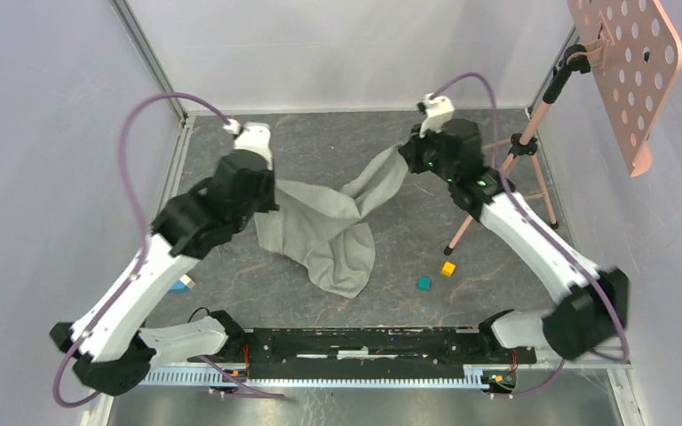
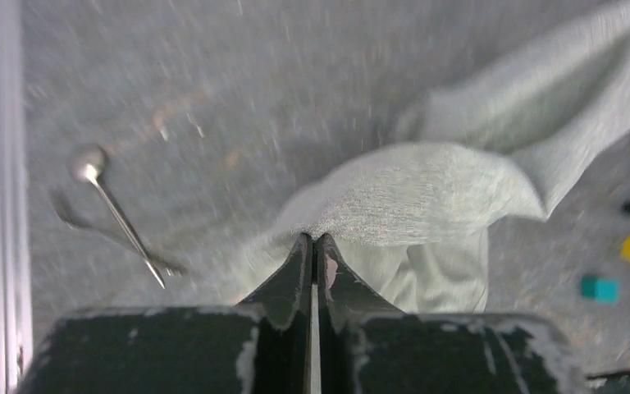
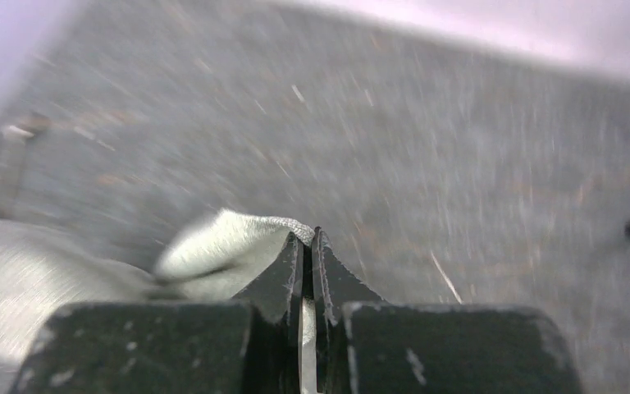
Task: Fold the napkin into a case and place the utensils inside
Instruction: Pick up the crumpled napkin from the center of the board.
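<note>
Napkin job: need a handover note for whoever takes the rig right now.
Left gripper: shut on a napkin edge. Right gripper: shut on another corner, toward the far side.
Napkin stretched, bunched, between them, lower part on the table; no fold made.
Spoon lies crossed over the fork on the table, left of the napkin, outside it.
To do: lay flat, fold into case, put both utensils in.
</note>
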Controlling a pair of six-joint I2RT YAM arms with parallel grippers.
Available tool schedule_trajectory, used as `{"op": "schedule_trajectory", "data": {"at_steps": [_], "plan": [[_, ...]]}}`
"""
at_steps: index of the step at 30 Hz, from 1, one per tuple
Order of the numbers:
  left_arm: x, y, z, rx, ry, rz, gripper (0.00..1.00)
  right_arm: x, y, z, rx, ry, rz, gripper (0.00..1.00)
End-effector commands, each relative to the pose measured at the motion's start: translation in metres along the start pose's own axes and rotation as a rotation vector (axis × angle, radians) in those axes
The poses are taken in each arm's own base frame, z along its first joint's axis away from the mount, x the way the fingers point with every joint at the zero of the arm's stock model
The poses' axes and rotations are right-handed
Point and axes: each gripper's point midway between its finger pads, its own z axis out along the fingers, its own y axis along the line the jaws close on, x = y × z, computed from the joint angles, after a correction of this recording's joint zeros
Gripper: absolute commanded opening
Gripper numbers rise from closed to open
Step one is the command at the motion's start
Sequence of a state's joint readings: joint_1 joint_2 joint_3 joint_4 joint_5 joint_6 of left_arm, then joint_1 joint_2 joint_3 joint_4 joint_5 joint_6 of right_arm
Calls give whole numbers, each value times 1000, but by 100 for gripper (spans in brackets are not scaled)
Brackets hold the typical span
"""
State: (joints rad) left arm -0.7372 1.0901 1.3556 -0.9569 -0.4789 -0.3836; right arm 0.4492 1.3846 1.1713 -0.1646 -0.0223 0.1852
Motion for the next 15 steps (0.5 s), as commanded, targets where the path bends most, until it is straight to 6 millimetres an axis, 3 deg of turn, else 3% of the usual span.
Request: {"op": "schedule_trajectory", "data": {"at_steps": [1,4,7,9,12,15], "plan": [[-102,43,-88,-31,-387,-6,2,-114,53,-87,-261,-416,-36,0],[-153,49,-160,113,-664,-46,2,-157,87,-171,-454,-674,-78,0],[-178,54,-231,273,-895,-82,2,-180,113,-250,-617,-879,-114,1],[-188,58,-271,354,-1008,-95,2,-188,124,-293,-697,-971,-137,0],[-194,64,-300,401,-1086,-111,2,-194,135,-336,-789,-1067,-150,0],[-198,72,-293,320,-1095,-88,2,-194,140,-355,-838,-1117,-163,1]]}}
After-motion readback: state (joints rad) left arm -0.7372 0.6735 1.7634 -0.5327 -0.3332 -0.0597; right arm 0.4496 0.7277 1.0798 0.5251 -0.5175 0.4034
